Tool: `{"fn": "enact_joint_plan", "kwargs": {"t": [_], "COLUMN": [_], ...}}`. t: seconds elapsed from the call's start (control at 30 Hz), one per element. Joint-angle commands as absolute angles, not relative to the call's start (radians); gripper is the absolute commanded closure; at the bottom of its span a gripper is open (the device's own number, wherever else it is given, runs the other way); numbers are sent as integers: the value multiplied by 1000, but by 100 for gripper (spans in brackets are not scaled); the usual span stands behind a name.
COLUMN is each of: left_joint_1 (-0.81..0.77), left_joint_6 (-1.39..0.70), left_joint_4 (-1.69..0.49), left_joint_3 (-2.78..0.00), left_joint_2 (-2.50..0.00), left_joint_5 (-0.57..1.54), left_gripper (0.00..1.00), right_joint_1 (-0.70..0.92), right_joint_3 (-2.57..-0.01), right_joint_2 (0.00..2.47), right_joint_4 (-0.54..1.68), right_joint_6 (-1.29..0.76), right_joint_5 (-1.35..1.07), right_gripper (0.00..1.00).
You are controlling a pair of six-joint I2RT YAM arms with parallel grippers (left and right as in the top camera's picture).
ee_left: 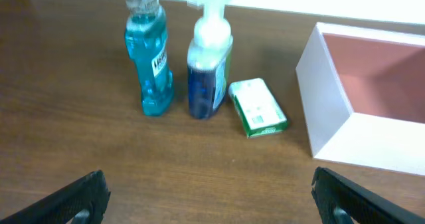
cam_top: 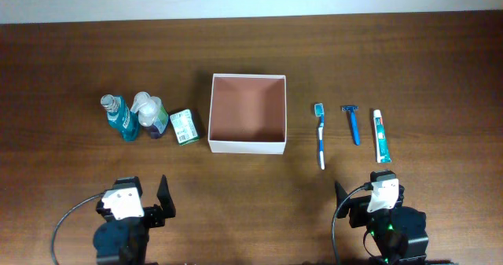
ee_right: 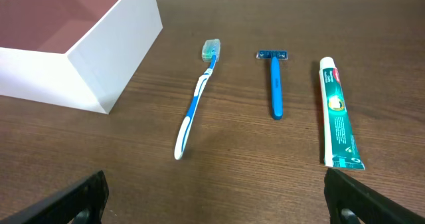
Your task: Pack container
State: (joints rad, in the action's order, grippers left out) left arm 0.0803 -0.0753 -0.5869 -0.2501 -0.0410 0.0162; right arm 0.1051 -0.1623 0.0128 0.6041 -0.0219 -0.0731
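White-walled container (cam_top: 247, 145) sits empty at tabletop (cam_top: 63, 76) centre while left tool (ee_left: 209, 177) and right tool (ee_right: 216, 177) hover spread and unloaded; a careless approach can topple the upright blue bottle (ee_left: 149, 58) or skid the flat toothbrush (ee_right: 196, 101).

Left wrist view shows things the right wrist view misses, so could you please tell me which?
Only the left wrist view shows the blue mouthwash bottle, the pump bottle and the small green-and-white carton. Only the right wrist view shows the toothbrush, the razor and the toothpaste tube. Both show the box, the wooden table and an open gripper: the left gripper in one, the right gripper in the other.
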Motion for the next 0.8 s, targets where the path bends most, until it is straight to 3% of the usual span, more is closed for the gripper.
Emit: {"fn": "enact_joint_plan", "kwargs": {"t": [0.0, 0.3, 0.6, 0.77], "left_joint_1": [76, 78, 178, 179], "left_joint_6": [-89, 30, 131, 118], "left_joint_4": [-623, -774, -1159, -1268], "left_joint_3": [-377, -923, -1664, -1822], "left_joint_2": [-131, -685, -1324, -1552], "left_joint_5": [-11, -26, -22, 112], "left_gripper": [1, 1, 1, 1], "right_joint_1": [97, 97, 97, 97], "right_joint_3": [-156, -156, -156, -156], "right_joint_2": [4, 4, 4, 4], "right_joint_4": [601, 601, 601, 601], "right_joint_6": [-19, -19, -19, -19], "right_joint_5": [-79, -79, -79, -79], "right_gripper": [1, 1, 1, 1]}}
